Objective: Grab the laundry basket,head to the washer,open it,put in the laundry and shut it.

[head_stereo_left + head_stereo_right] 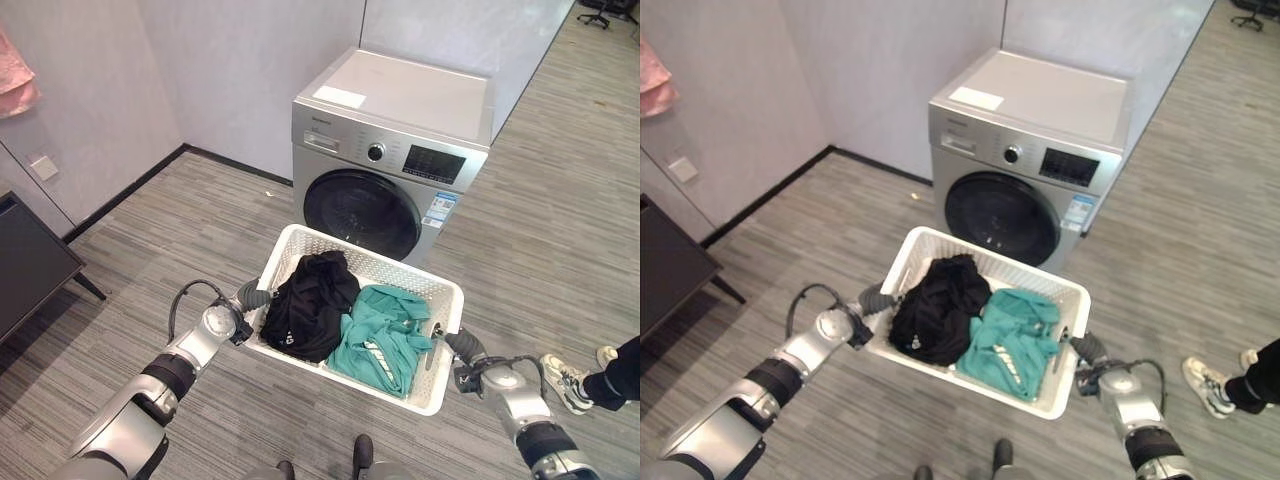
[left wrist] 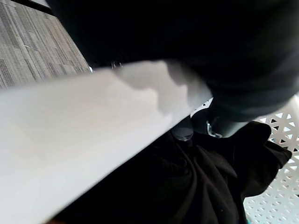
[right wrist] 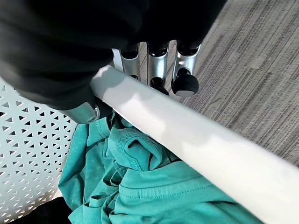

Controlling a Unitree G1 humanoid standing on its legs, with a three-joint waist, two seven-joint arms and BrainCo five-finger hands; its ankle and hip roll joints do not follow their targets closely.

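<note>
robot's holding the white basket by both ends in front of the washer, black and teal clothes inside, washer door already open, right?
Not quite: the washer door is shut, as the left eye view shows. The rest holds: the left hand and right hand grip the white basket at its ends, with the black garment and teal garment inside.

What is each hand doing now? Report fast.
Left hand: shut on the laundry basket rim.
Right hand: shut on the basket's opposite rim.
</note>
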